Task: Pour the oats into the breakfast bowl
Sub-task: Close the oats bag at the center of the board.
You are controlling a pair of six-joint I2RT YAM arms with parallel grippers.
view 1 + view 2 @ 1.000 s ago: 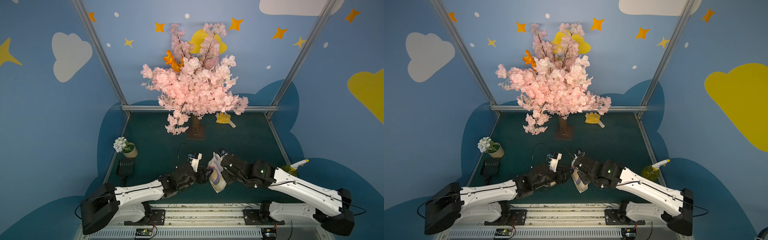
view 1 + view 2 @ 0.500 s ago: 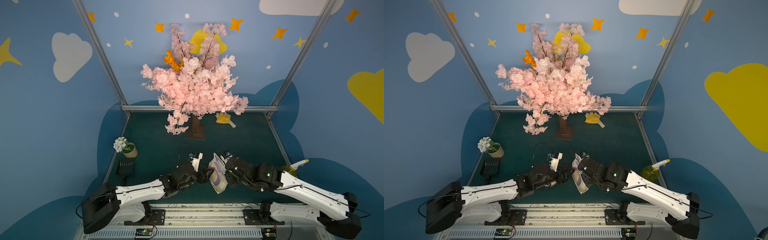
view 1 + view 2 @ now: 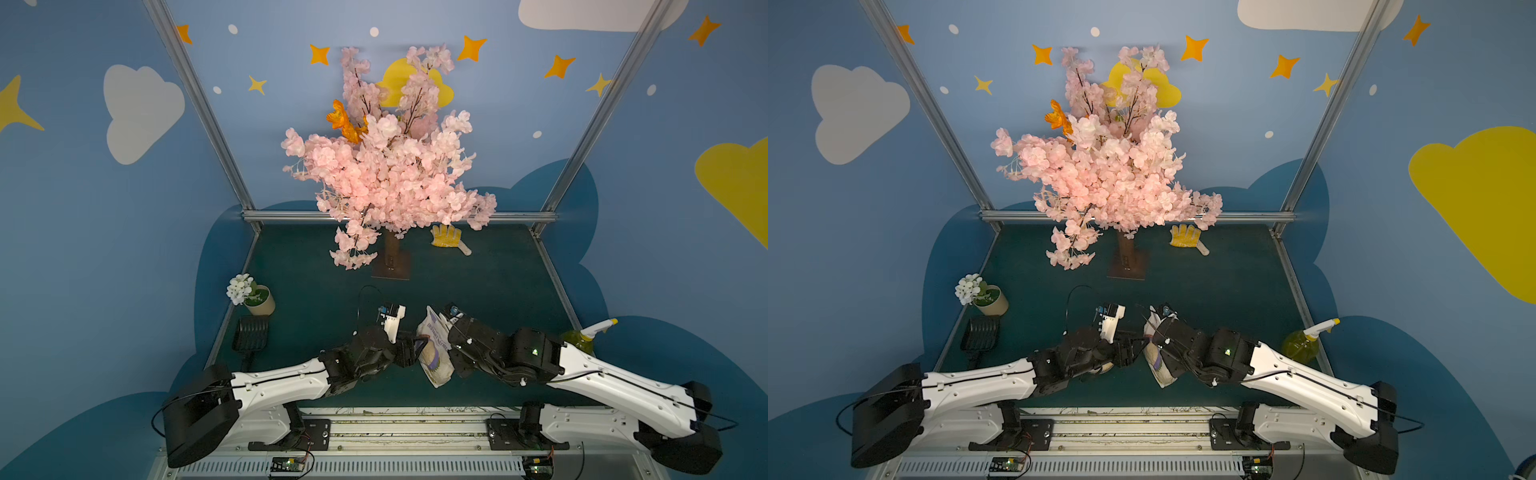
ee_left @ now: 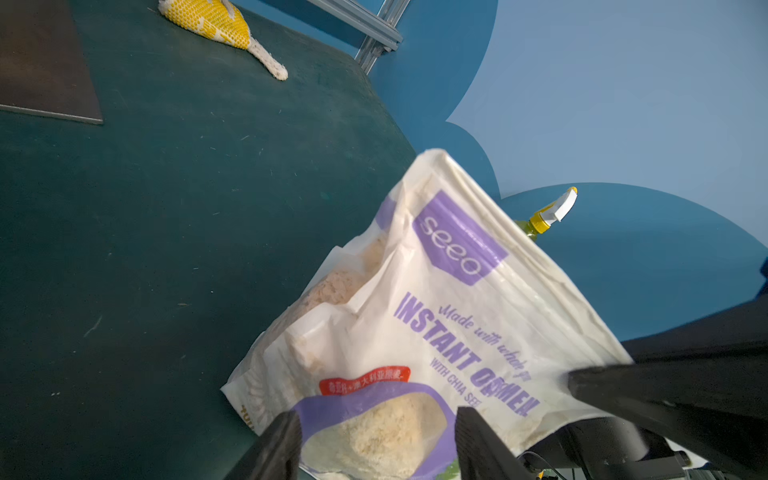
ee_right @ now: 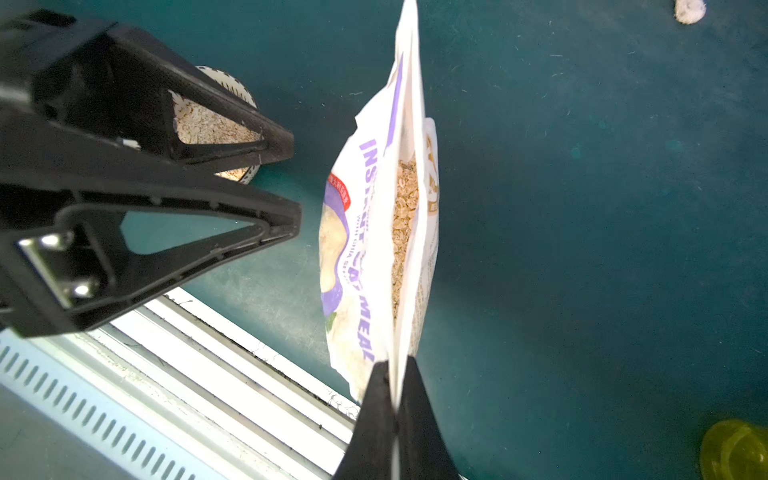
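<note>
Okay, the right gripper [image 5: 395, 365] pinches the oats bag [image 5: 370, 249] by one edge, top end raised, presumably so nothing spills, just beside the breakfast bowl [image 5: 232, 85], which already holds flakes [image 5: 203, 124]; the left gripper [image 5: 294, 183] hovers over the bowl, open, empty-handed.

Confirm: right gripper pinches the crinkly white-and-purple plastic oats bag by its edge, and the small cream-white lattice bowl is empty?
Not empty. The small cream-white lattice bowl holds pale oat flakes, as the right wrist view shows. The rest stands: the right gripper pinches the crinkly white-and-purple plastic oats bag by its edge.
</note>
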